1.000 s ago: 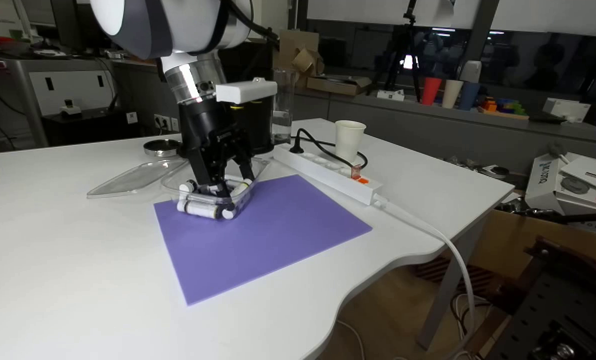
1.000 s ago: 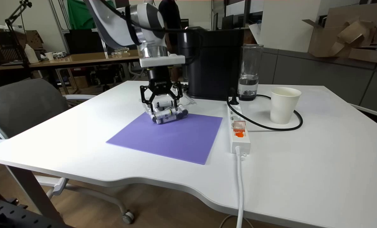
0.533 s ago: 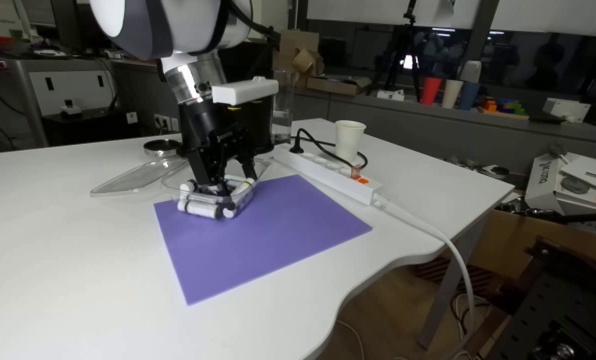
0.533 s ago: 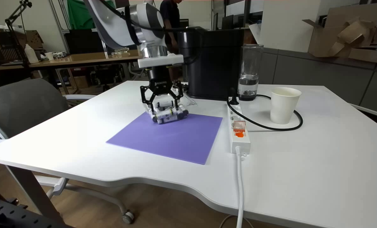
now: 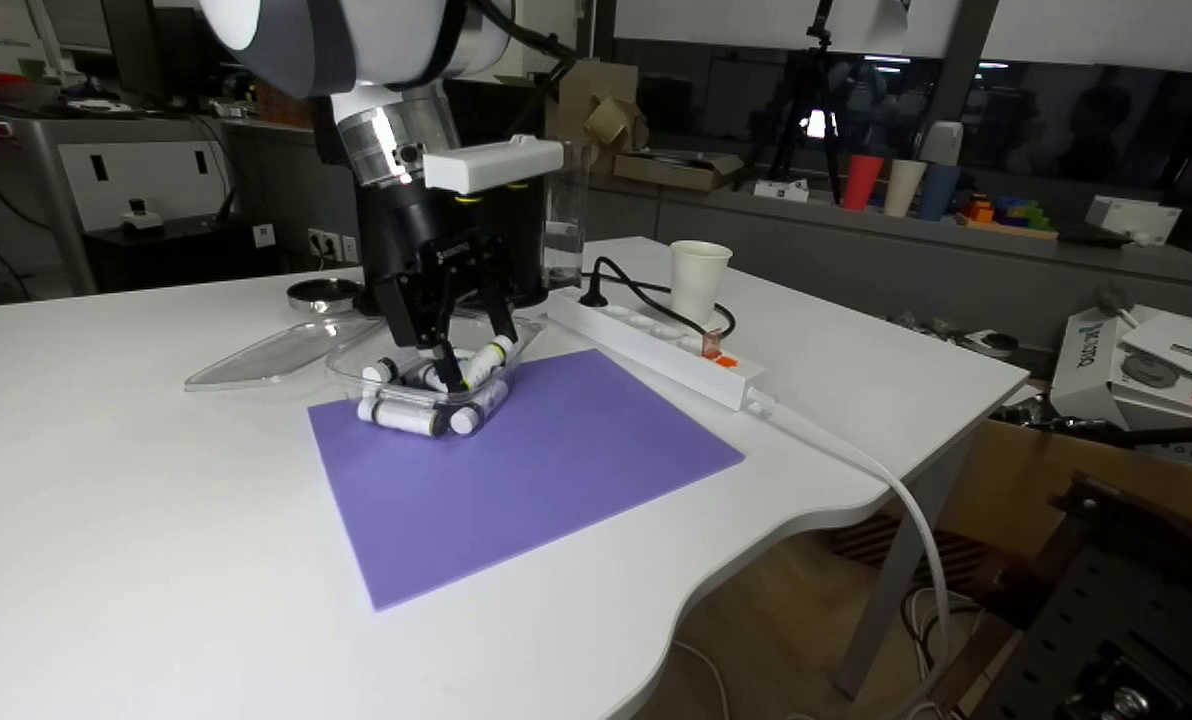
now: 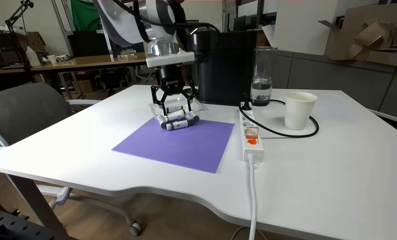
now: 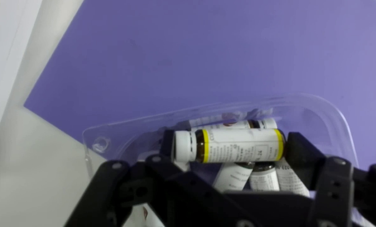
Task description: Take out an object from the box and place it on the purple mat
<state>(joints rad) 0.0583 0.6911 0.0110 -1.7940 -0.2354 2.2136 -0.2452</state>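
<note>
A small white-labelled bottle with yellow bands (image 7: 241, 145), the object, lies crosswise between the fingers of my gripper (image 7: 232, 144). One finger presses its white cap and the other its dark base. In an exterior view this bottle (image 5: 487, 362) is raised above several similar white cylinders (image 5: 404, 417), slightly tilted. The fingertips are still low over the clear box (image 7: 337, 111), and they hide part of its contents. Under the box's near part lies the purple mat (image 6: 185, 146), which stretches out in front of it. The transparent lid (image 5: 271, 357) rests on the table beside the box.
A white power strip (image 5: 646, 345) with a black plug runs along one side of the mat. Behind it stand a paper cup (image 6: 299, 111) and a clear tall vessel (image 6: 262, 78). The tall black machine (image 6: 225, 66) is close behind the arm. A round metal dish (image 5: 324, 295) sits near the lid.
My gripper has risen a little, and the bottle between its fingers has come up with it, off the other cylinders. The box has hardly moved.
</note>
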